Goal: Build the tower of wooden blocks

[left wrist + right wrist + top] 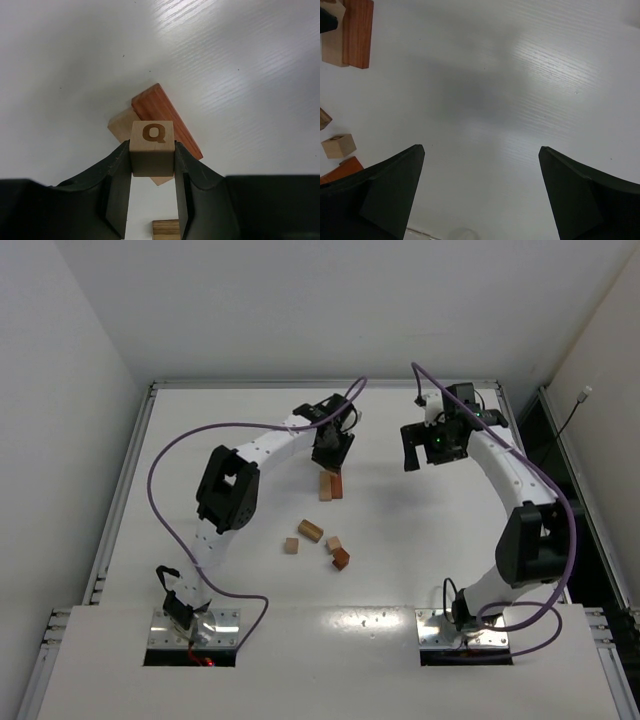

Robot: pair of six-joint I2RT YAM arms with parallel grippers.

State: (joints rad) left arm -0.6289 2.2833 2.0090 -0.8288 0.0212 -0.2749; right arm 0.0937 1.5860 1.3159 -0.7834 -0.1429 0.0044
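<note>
From above, our left gripper hangs over two bars lying side by side, which we judge to be the bottom layer. Four loose blocks lie nearer us, unstacked.

At the left wrist, it pinches a Q cube over those bars, not yet released.

At the right wrist, the right gripper gapes wide and empty.

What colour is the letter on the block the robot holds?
Dark brown Q on a tan cube; clearest in the left wrist view.
</note>
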